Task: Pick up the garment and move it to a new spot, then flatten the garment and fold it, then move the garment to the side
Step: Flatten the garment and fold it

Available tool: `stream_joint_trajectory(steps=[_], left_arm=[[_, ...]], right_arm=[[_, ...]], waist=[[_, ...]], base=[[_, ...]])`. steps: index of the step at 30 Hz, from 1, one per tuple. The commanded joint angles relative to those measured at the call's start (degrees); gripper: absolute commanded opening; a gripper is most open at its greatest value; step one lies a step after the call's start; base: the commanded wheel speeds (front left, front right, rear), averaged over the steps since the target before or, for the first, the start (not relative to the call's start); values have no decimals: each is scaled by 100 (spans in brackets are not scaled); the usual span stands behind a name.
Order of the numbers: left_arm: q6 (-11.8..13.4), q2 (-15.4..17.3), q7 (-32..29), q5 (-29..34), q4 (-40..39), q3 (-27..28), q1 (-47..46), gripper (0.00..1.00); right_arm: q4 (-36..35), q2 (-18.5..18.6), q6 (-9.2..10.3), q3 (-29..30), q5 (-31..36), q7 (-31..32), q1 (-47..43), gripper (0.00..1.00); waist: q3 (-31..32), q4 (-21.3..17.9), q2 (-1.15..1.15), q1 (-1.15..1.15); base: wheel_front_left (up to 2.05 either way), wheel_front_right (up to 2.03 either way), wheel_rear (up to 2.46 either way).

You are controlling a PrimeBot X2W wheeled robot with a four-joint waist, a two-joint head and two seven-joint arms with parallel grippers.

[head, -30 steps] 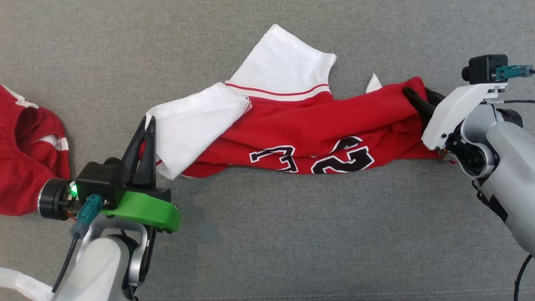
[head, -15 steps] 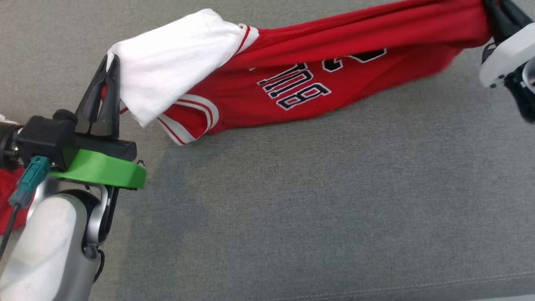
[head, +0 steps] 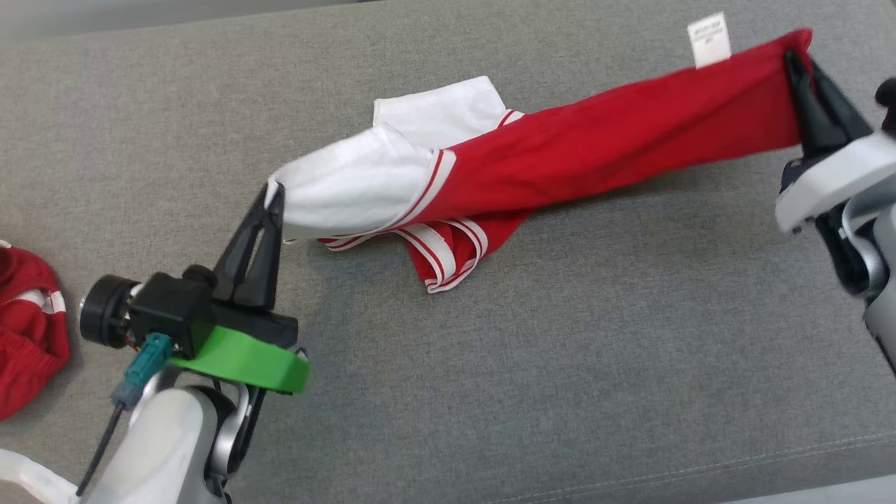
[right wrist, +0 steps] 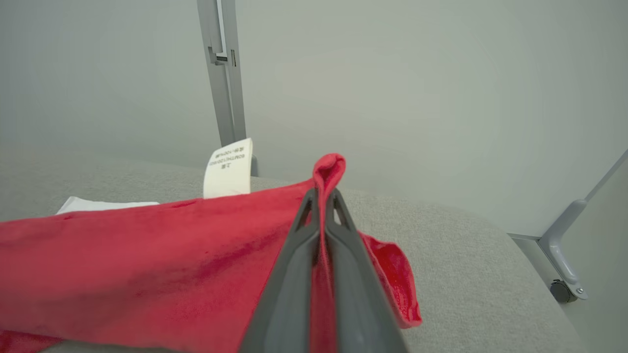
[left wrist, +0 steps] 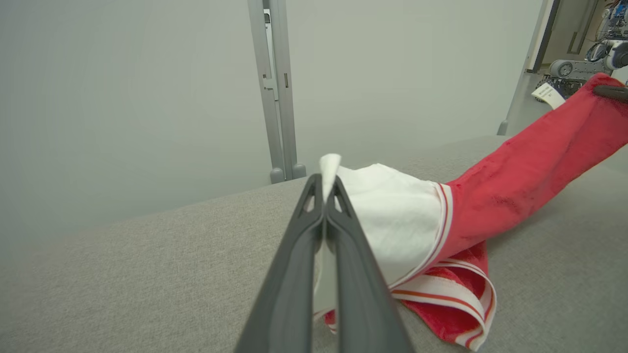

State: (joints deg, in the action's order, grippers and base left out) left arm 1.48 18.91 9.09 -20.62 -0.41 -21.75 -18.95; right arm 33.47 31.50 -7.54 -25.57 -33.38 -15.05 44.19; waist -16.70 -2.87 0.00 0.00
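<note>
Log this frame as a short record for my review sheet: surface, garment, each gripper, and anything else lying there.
surface: grey fabric surface
garment: red and white jersey, stretched between both grippers, with its striped folds lying on the surface
left gripper: shut on the jersey's white end
right gripper: shut on the jersey's red end, near the white label
other: second red garment at the robot's left
</note>
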Motion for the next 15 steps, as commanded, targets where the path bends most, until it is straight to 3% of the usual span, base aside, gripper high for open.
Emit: stream_joint_trajectory(steps=[1, 9, 15], left_arm=[[17, -33, 128, 10, 99, -22, 130, 0], [215, -43, 555, 261, 78, 75, 400, 0], [140, 100, 606, 359, -307, 108, 771, 0]], right_arm=[[-108, -67, 10, 98, 84, -17, -321, 0], [-926, -243, 10, 924, 460, -17, -1601, 0], [-1585, -282, 10, 1029, 581, -17, -2631, 0]], waist=[[59, -36, 0, 0], [418, -73, 0, 0], [660, -133, 0, 0]], base=[[0, 0, 0], [0, 0, 0], [0, 0, 0]])
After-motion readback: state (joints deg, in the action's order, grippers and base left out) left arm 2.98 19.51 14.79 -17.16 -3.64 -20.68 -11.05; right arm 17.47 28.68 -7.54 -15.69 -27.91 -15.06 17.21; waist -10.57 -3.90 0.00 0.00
